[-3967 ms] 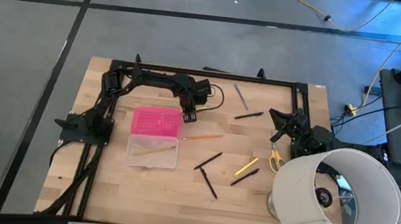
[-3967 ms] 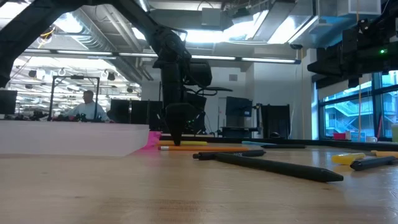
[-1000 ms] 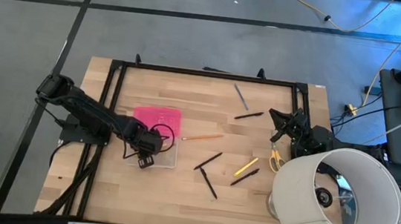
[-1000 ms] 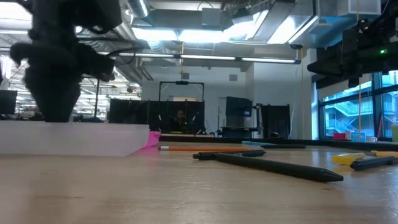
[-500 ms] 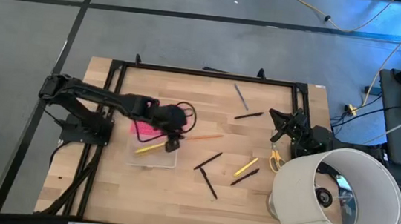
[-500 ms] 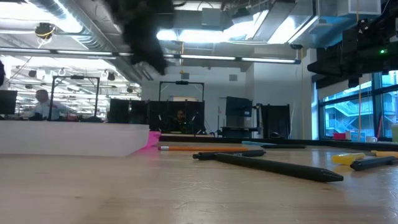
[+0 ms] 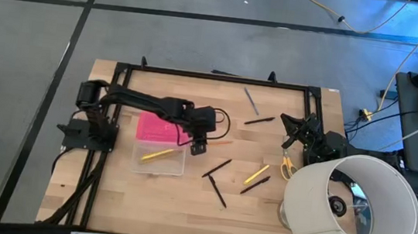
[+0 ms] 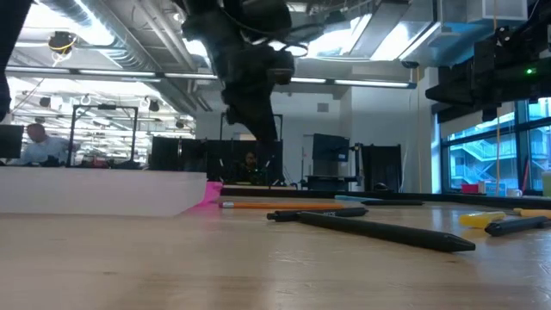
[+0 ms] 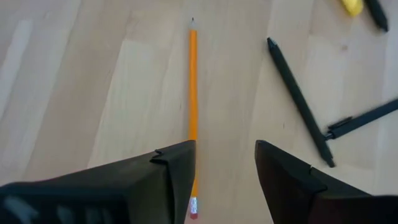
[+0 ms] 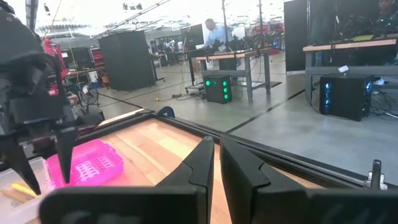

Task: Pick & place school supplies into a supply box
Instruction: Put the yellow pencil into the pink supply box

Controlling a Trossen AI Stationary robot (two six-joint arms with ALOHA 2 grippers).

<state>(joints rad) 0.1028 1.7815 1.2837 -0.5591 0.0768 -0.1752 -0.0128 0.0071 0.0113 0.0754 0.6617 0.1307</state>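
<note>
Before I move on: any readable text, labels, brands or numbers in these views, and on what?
None readable in any view.
Supply box and its pink lid: no lettering shows.
Orange pencil and black pens in the left wrist view: no print visible.
Background room equipment: any markings too small to read.

Four black pens (image 7: 218, 168), one grey pen (image 7: 251, 101), two yellow (one boxed) (image 7: 257, 173), one orange pencil (image 9: 193, 81), one scissors (image 7: 287, 167).

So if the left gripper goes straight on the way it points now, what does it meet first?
Probably the orange pencil: the open left gripper hangs just over its eraser end, above the table. How high it hangs is unclear.
</note>
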